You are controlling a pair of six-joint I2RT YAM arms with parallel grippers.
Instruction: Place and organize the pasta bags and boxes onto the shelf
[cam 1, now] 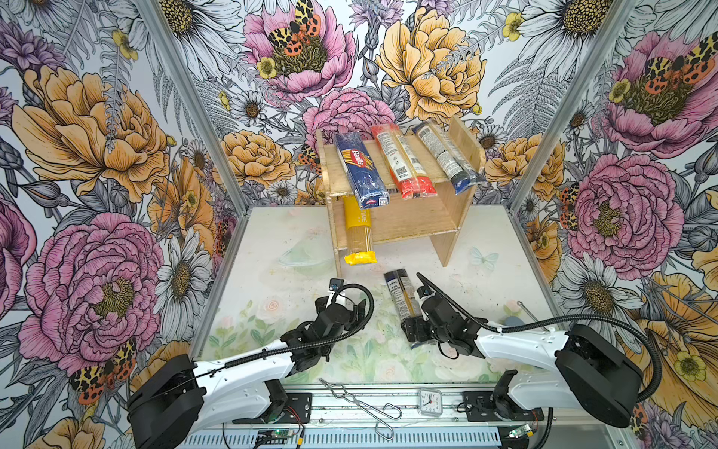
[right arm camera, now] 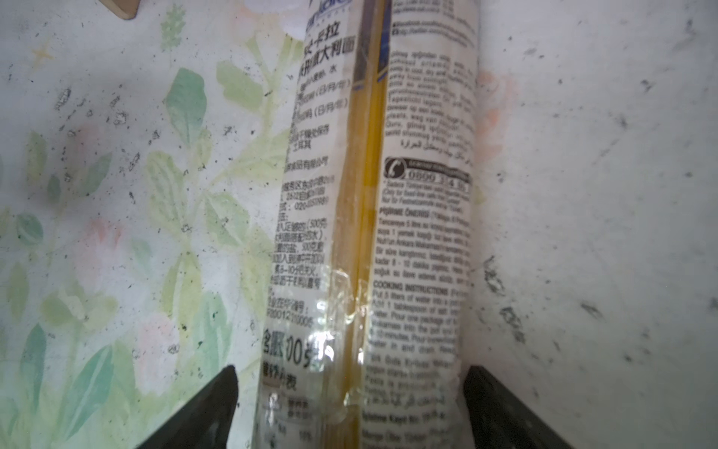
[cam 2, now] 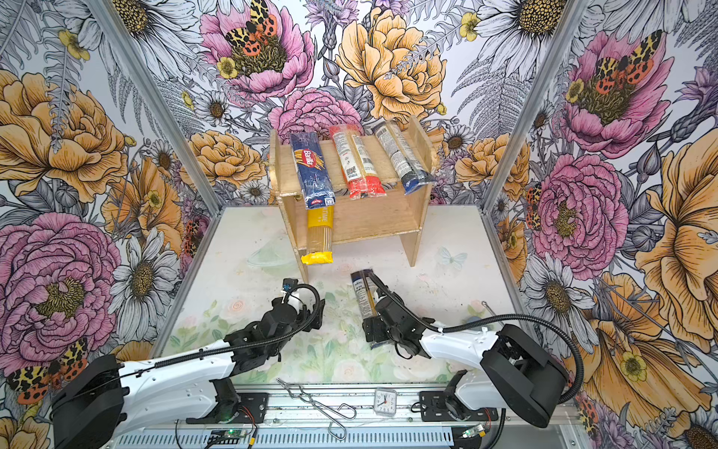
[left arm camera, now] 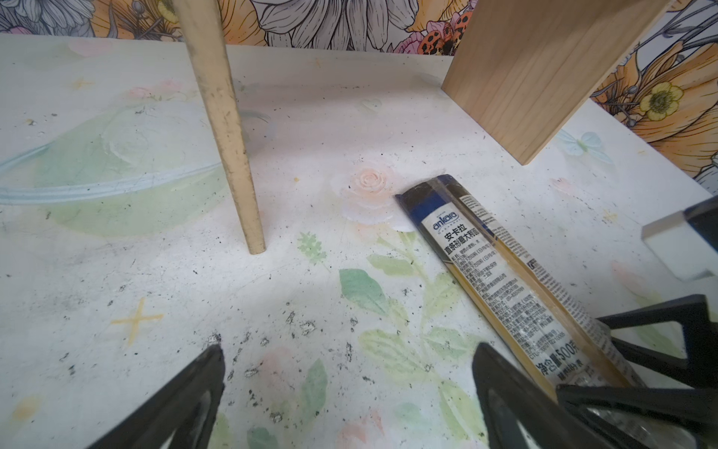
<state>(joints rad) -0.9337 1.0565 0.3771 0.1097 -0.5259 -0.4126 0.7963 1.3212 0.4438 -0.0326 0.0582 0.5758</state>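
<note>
The pale wood shelf (cam 1: 415,221) (cam 2: 373,221) stands at the back. On its top board lie a blue Barilla pack (cam 1: 359,169), a red-ended clear pack (cam 1: 400,163) and a dark-ended clear pack (cam 1: 445,155). A yellow pack (cam 1: 359,233) sticks out over the lower board's front edge. Another clear pack with dark ends (cam 1: 400,295) (left arm camera: 501,264) (right arm camera: 373,233) lies flat on the table. My right gripper (cam 1: 413,330) (right arm camera: 351,369) is open and straddles its near end, jaws on either side. My left gripper (cam 1: 359,311) (left arm camera: 349,350) is open and empty, beside that pack.
Metal tongs (cam 1: 357,400) and a small clock (cam 1: 430,402) lie on the front rail. A thin metal rod (cam 1: 528,311) rests at the table's right edge. The shelf's left side panel (left arm camera: 229,136) stands close ahead of the left gripper.
</note>
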